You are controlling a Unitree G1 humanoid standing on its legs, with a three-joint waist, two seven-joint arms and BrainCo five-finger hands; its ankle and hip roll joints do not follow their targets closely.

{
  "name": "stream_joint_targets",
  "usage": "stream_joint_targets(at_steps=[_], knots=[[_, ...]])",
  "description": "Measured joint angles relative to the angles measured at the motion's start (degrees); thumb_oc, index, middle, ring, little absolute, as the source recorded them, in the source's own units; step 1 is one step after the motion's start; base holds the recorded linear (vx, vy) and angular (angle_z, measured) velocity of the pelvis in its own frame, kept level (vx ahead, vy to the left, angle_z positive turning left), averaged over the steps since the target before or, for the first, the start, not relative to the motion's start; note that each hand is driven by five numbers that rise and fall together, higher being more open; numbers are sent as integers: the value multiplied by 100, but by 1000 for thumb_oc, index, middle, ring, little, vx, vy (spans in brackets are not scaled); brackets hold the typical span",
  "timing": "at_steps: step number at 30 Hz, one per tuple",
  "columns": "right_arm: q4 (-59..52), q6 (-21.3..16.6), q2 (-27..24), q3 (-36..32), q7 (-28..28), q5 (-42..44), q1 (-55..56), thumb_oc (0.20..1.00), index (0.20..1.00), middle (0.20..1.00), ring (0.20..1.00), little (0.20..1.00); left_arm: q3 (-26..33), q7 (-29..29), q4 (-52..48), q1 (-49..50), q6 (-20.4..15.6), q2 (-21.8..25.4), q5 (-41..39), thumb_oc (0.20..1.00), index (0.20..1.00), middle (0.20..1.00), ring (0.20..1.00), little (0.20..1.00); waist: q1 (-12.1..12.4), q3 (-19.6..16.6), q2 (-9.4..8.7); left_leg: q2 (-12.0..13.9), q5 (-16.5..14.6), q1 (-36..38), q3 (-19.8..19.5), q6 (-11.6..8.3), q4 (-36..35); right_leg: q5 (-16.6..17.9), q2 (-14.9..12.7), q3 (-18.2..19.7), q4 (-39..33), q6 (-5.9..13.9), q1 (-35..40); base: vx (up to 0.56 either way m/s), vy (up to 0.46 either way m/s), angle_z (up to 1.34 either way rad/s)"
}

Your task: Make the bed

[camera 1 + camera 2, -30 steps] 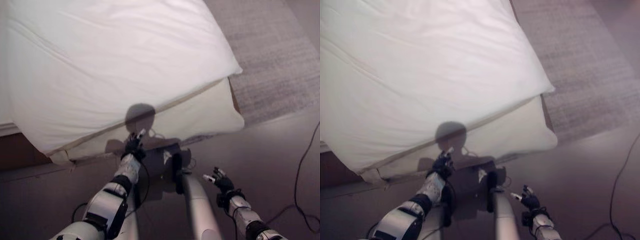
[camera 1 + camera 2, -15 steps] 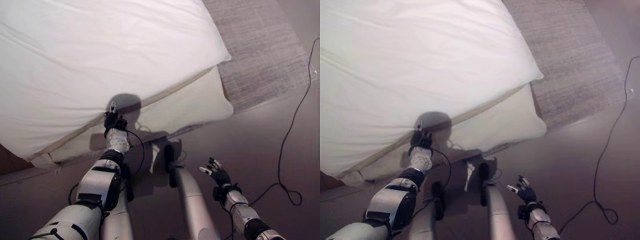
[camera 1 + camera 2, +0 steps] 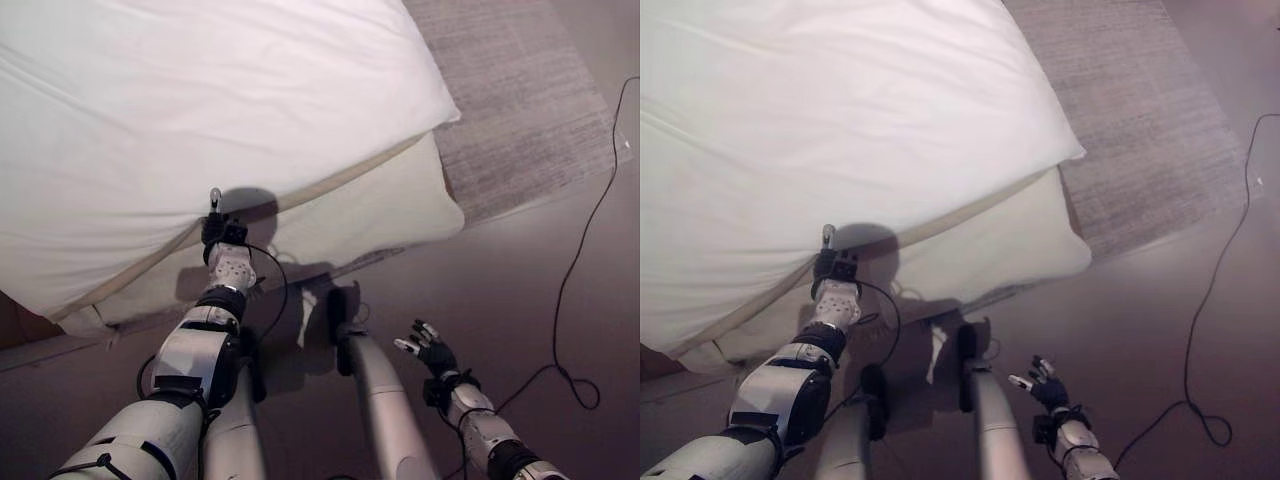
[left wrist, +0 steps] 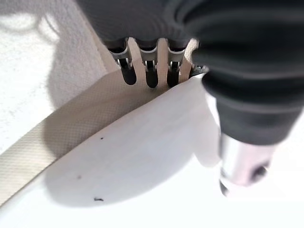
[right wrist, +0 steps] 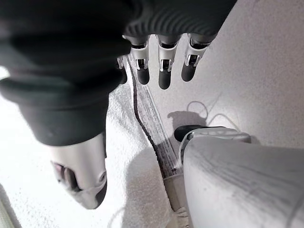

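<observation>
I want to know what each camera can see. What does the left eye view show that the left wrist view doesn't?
The left eye view alone takes in the wide scene: the whole corner of the bed, the grey rug past it, the floor, and the right hand low over the floor with relaxed fingers. The left wrist view alone shows, up close, the fingers reaching the tan band under the edge of the white duvet. Both show the left hand at that duvet edge.
</observation>
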Motion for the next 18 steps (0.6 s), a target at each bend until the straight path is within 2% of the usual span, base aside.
stream_joint_targets(at_steps=[9,12,15,17,18], knots=[[-369,-45,21,-5,-8,230,-10,1000,1000,1000,1000,1000,-14,127,37,0,-229,64,4,200,200,200,200,200,16,-1,-9,-2,-1,-4,2,5,-16,21,-5,2,-14,-23,0,0,0,0],[-465,-169,150,-14,22,689,-64,1000,1000,1000,1000,1000,-26,152,-315,22,-410,-68,-2,200,200,200,200,200,35,0,-8,-19,6,4,-1,14,-48,22,-24,2,-18,-26,2,0,2,2],[-476,-257,397,-11,87,1443,-196,1000,1000,1000,1000,1000,-78,172,-1137,278,-711,-289,-11,200,200,200,200,200,100,20,-2,-79,70,20,-32,32,-175,32,-89,-47,-74,-25,22,-3,-15,14],[-452,-321,529,77,116,1747,-331,1000,1000,1000,1000,1000,-316,180,-1724,512,-799,-470,-37,200,200,200,200,200,177,115,10,-137,118,114,-109,33,-258,33,-144,-122,-81,-23,118,-1,-9,20],[-459,-332,571,132,122,1832,-452,1000,1000,1000,1000,1000,-415,181,-1865,587,-829,-561,-70,200,200,200,200,200,300,162,29,-145,127,161,-128,35,-284,32,-157,-148,-84,-22,177,-1,-12,14]])
